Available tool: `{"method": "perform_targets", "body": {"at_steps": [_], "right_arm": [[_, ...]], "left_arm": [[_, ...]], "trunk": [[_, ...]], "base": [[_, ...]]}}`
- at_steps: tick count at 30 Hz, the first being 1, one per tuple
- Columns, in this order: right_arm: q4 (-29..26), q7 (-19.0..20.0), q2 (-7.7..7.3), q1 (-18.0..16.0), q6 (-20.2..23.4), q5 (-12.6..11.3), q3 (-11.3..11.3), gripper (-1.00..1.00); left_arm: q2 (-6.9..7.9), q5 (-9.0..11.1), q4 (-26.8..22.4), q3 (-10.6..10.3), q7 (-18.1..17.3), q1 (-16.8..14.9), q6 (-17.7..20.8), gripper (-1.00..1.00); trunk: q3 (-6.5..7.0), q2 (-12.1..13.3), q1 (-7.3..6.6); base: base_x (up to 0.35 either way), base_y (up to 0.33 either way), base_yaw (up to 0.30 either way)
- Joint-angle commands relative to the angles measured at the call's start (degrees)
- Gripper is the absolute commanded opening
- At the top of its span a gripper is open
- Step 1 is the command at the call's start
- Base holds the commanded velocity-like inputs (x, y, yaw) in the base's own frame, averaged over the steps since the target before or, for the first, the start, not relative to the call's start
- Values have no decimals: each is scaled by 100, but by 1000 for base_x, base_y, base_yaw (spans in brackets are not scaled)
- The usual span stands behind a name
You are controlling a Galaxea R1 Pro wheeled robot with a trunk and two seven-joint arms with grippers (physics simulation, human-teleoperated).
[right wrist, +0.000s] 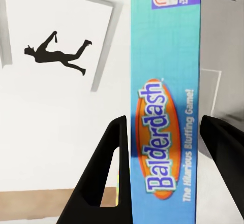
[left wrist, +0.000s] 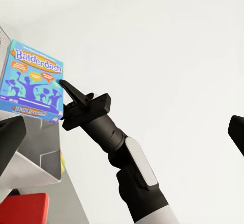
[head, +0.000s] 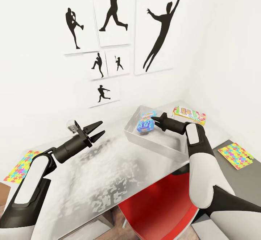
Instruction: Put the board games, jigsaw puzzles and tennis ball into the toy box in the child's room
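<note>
My right gripper (head: 155,119) is shut on the blue Balderdash board game (head: 145,122) and holds it upright over the light grey toy box (head: 165,144) on the table (head: 119,174). Along its fingers, the box edge (right wrist: 165,82) sits between both pads. A red and green board game (head: 189,114) lies on the table behind the toy box. One jigsaw puzzle (head: 21,166) lies at the table's left end, another (head: 235,155) on the lower dark top at right. My left gripper (head: 96,130) hangs open and empty left of the toy box. The tennis ball is hidden.
A red chair (head: 159,203) stands under the table's front edge between my arms. White walls with black sports silhouettes (head: 159,37) close the corner behind the table. A small pale boxy part of the gripper sits at my left wrist.
</note>
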Motion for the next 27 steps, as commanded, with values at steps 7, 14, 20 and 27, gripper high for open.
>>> {"method": "perform_targets", "body": {"at_steps": [7, 14, 20, 27], "right_arm": [[-2, 53, 5, -34, 30, 50, -34, -100], [-2, 53, -1, -93, 30, 50, -34, -100], [-1, 56, -5, -138, 30, 42, -34, -100], [34, 63, -8, -176, 30, -29, -34, -100]], "left_arm": [[0, -14, 1, 7, -28, -5, 26, 100], [0, -14, 1, 7, -47, -5, 26, 100], [0, -14, 1, 6, -53, -5, 26, 100], [0, -14, 1, 6, -51, -5, 26, 100]], "trunk": [[-63, -11, 3], [-124, -11, 3], [-179, -11, 3], [-243, -11, 3]], "base": [[0, 0, 0], [0, 0, 0], [0, 0, -33], [0, 0, -71]]}}
